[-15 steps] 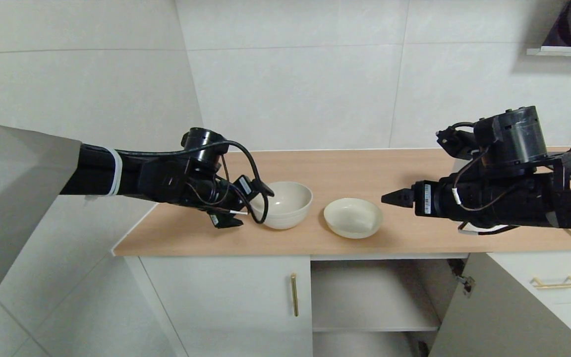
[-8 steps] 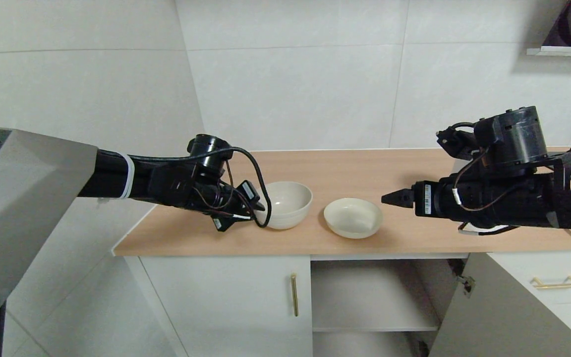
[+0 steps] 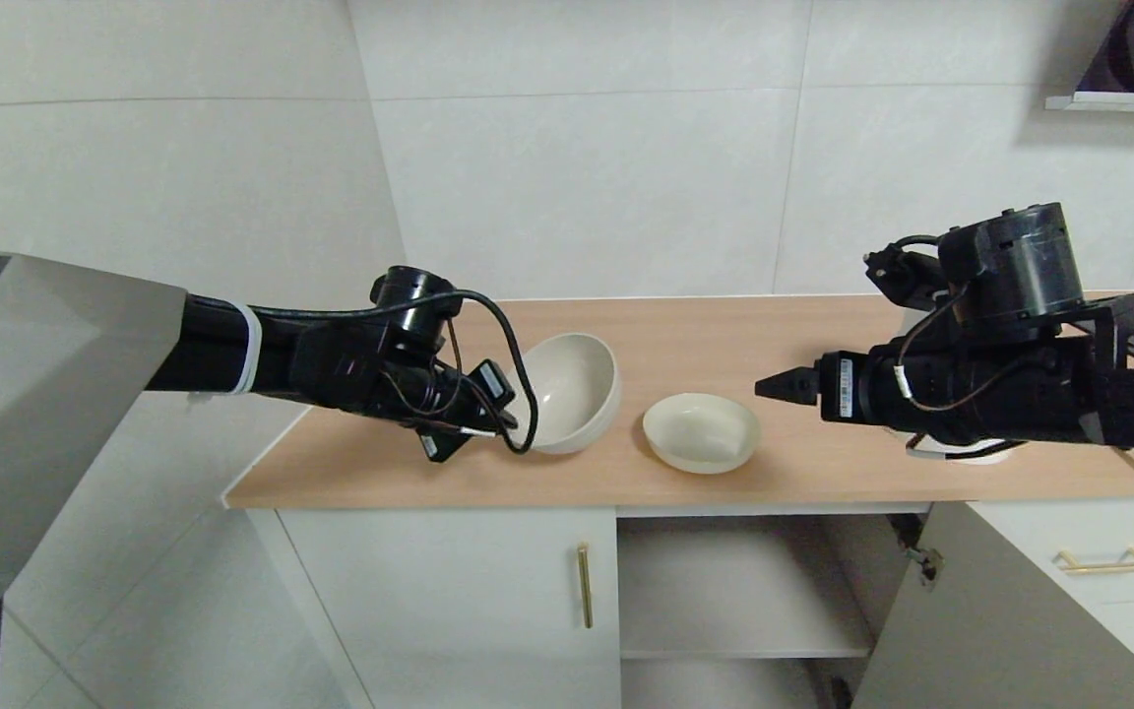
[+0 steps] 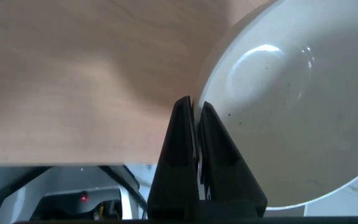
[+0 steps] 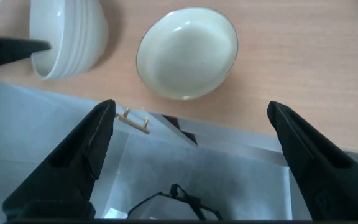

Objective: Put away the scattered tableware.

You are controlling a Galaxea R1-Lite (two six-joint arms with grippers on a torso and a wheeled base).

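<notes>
Two cream bowls occupy the wooden worktop (image 3: 823, 471): the left end effector (image 4: 196, 104) pinches the rim of the deeper bowl (image 3: 575, 389), which stands tilted, while the right end effector (image 3: 770, 386), fingers spread wide, hangs near the shallow bowl (image 3: 702, 431), apart from it, above an open cabinet (image 3: 734, 581).

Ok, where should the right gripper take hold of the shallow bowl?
I'd pinch the rim of the shallow bowl on the side facing the right gripper, straddling the wall. It sits upright, mouth up, with a thin exposed rim.
</notes>
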